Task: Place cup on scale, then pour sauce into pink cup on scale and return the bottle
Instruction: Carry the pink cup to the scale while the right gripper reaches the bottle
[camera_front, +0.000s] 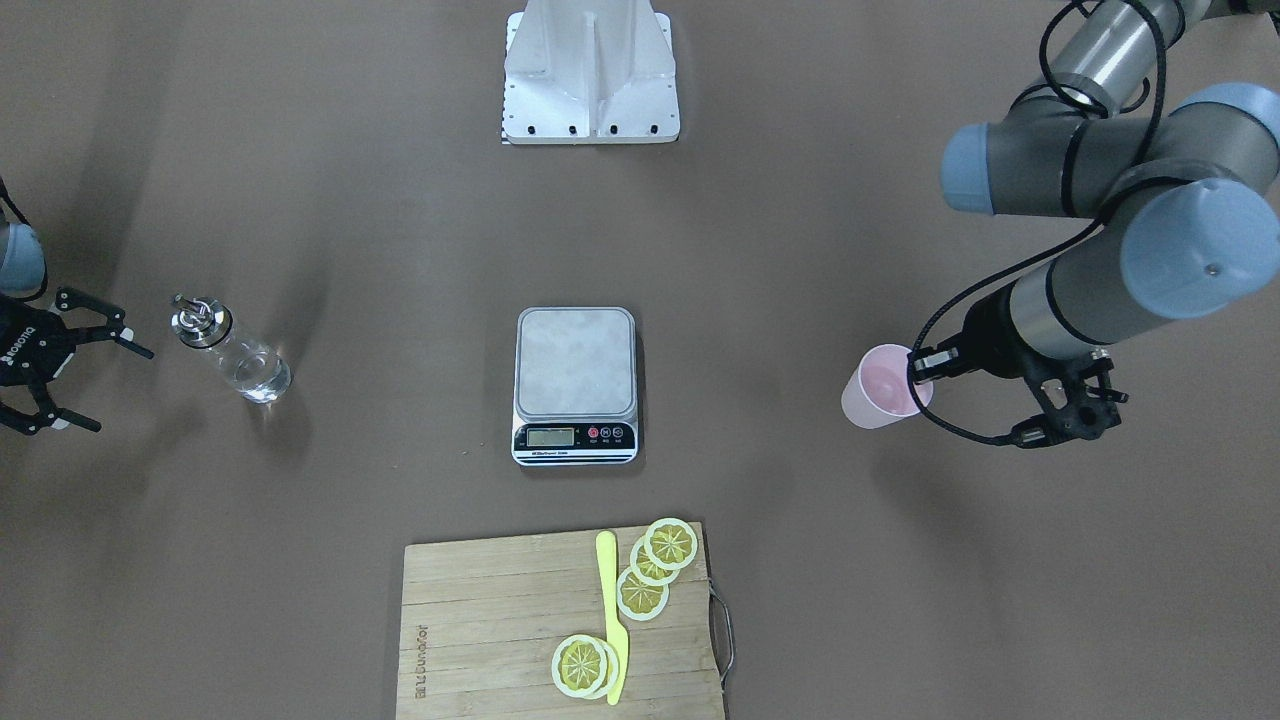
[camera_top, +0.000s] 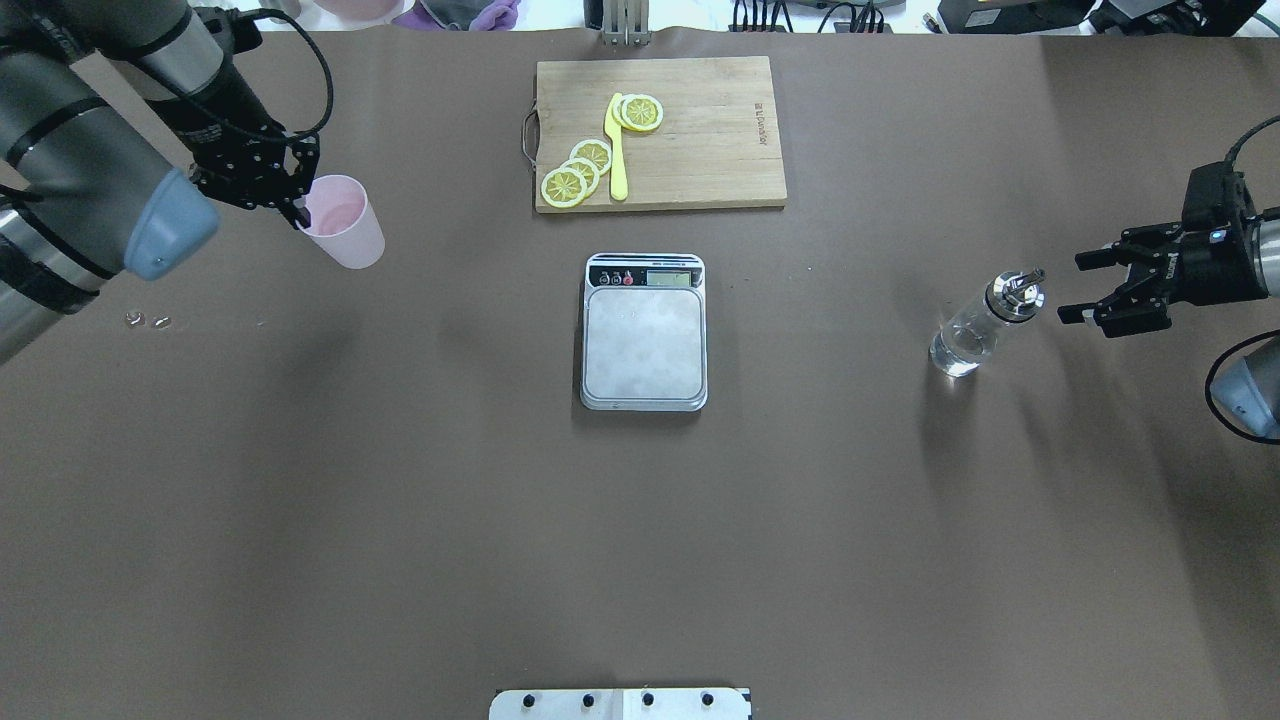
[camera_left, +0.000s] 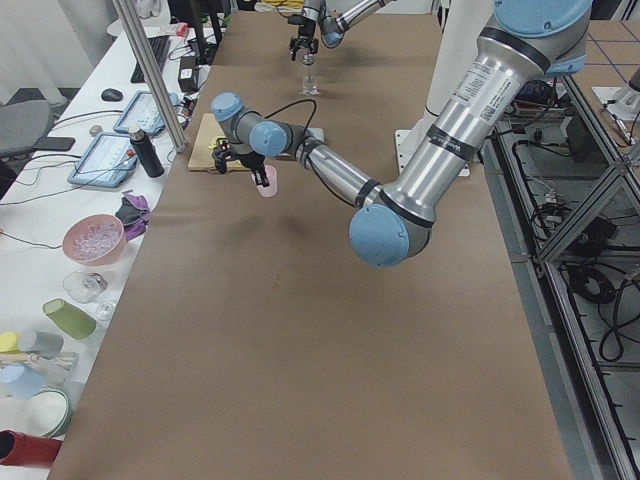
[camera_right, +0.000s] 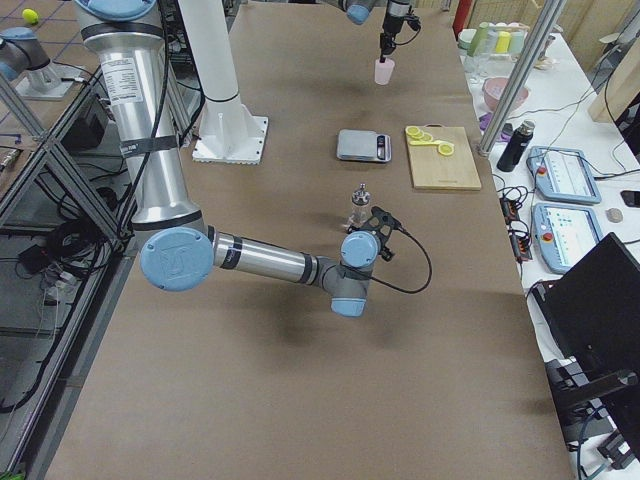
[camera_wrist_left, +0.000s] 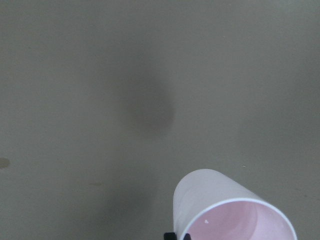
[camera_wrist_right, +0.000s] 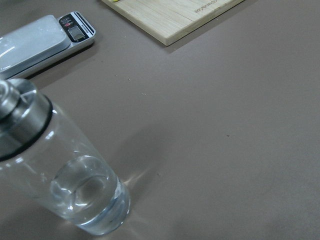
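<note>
My left gripper (camera_top: 298, 208) is shut on the rim of the pale pink cup (camera_top: 345, 228) and holds it above the table, far to the scale's left. The cup also shows in the front view (camera_front: 880, 392) and in the left wrist view (camera_wrist_left: 225, 210), with its shadow on the table below. The steel scale (camera_top: 645, 345) stands bare at the table's middle. The clear glass bottle (camera_top: 975, 328) with a metal spout stands upright to the right, with clear liquid low inside. My right gripper (camera_top: 1076, 288) is open, just right of the bottle's cap, not touching it.
A wooden cutting board (camera_top: 700, 150) with lemon slices (camera_top: 580, 170) and a yellow knife (camera_top: 616, 150) lies beyond the scale. The robot's white base (camera_front: 590, 70) is in front of the scale. Two small spots (camera_top: 147, 321) mark the table at left.
</note>
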